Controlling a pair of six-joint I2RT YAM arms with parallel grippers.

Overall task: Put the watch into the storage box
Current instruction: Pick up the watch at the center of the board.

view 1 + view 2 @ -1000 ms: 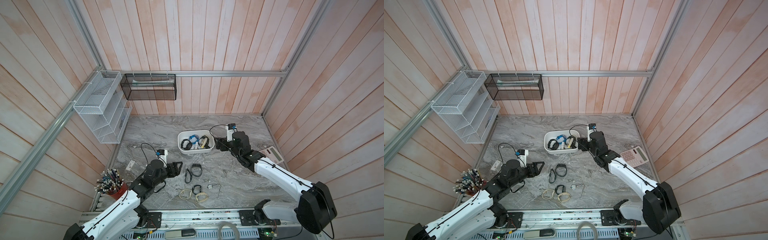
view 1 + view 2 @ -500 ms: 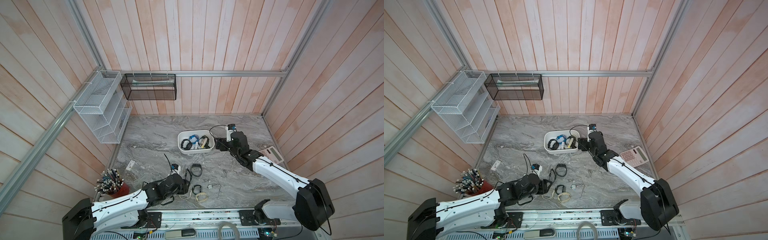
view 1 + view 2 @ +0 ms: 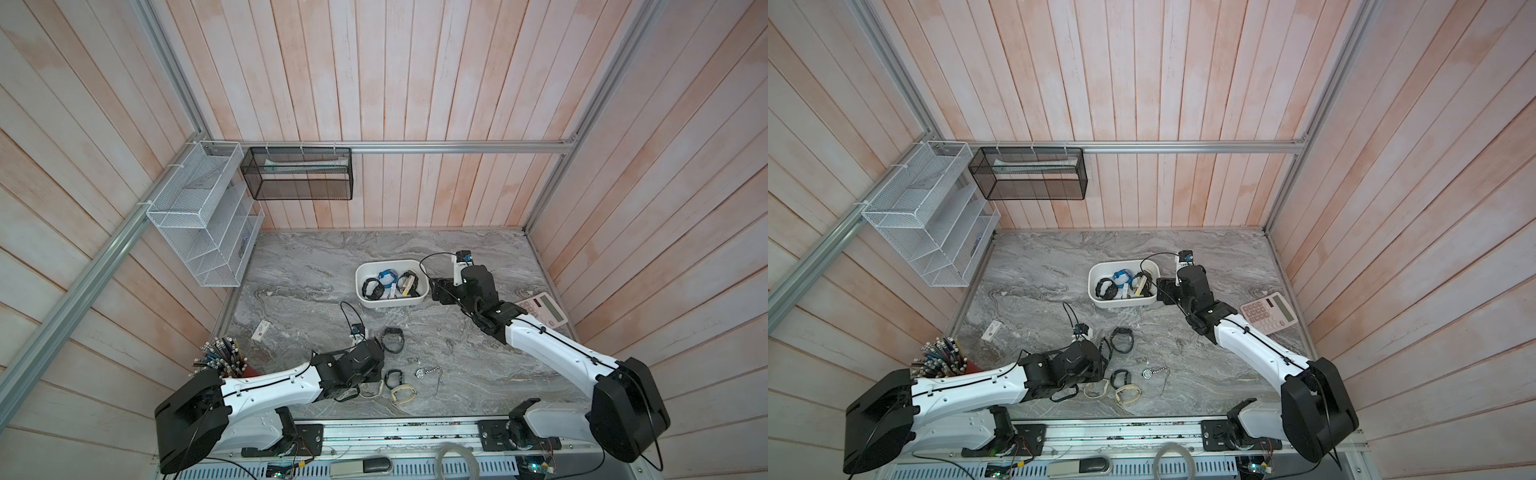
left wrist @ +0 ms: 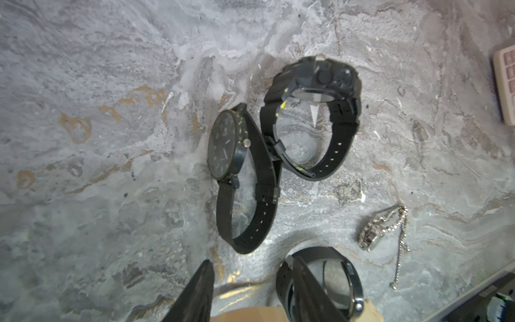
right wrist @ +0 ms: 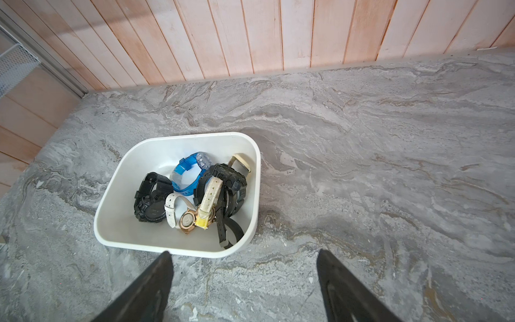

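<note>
The white storage box (image 3: 390, 305) (image 3: 1121, 304) (image 5: 139, 156) holds several watches. Loose watches lie on the marble near the front: a slim black dial watch (image 4: 231, 145), a chunky black watch (image 4: 315, 80) (image 3: 392, 340), a black watch with a silver case (image 4: 342, 278) (image 3: 394, 377) and a silver chain watch (image 4: 373, 234) (image 3: 422, 373). My left gripper (image 4: 249, 260) (image 3: 374, 374) hangs low over this group, jaws apart. One finger overlaps the silver-cased watch's band, and a tan strap shows between the fingers. My right gripper (image 5: 243, 251) (image 3: 436, 291) stands open and empty beside the box.
Cream bands (image 3: 404, 394) lie near the front edge. A calculator (image 3: 544, 309) sits at the right wall and a cup of pens (image 3: 224, 361) at the front left. A small white tag (image 3: 261, 331) lies on the marble. A white wire rack (image 3: 203, 220) and a black mesh basket (image 3: 297, 178) hang on the walls.
My left arm has dropped and swung toward the front, over the lower watches, and its jaws have narrowed. The right arm has stayed put.
</note>
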